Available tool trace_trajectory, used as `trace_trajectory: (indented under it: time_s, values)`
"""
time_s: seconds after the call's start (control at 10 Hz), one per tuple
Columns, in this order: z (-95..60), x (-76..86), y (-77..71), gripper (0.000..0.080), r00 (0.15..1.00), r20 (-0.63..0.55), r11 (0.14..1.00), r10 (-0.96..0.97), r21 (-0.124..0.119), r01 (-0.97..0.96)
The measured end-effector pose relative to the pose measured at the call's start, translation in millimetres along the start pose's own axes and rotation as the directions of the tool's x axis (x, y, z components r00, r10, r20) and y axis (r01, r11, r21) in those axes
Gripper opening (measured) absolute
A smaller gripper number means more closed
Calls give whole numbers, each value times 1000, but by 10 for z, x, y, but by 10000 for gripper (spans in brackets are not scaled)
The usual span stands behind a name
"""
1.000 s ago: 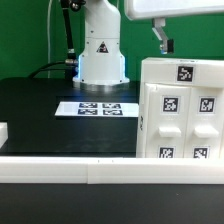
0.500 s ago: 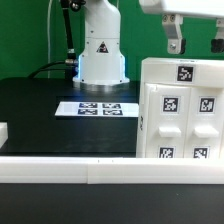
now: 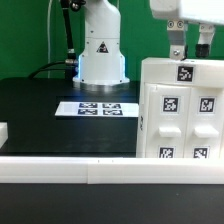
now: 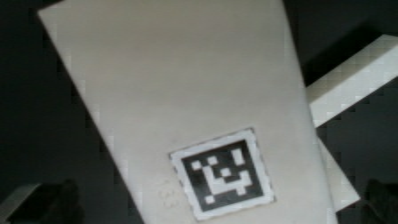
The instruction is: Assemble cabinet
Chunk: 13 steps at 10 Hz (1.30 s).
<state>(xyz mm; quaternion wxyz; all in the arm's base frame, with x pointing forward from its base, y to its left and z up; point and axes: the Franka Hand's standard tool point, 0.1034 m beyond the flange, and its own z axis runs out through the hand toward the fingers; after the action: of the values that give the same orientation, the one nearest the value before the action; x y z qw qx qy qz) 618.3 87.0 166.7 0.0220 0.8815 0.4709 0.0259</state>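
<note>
A white tagged cabinet stands upright on the black bench at about four o'clock in the exterior view, with the tool poised just above its top at one o'clock, fingers apart and empty, apparently lined up to grip it.

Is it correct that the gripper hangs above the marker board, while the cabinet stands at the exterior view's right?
Not quite. The gripper hangs above the cabinet, not the marker board, as the exterior view shows. The cabinet does stand at that view's right.
</note>
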Motion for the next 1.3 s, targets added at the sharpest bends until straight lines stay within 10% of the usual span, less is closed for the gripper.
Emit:
trace_trajectory:
  time_s: [0.6, 0.8, 1.3]
  values:
    - [82, -71, 12, 797, 987, 22, 988, -156, 3, 156]
    - [81, -77, 17, 556, 988, 22, 988, -154, 3, 154]
    - [83, -81, 19, 557, 999, 22, 999, -42, 1, 42]
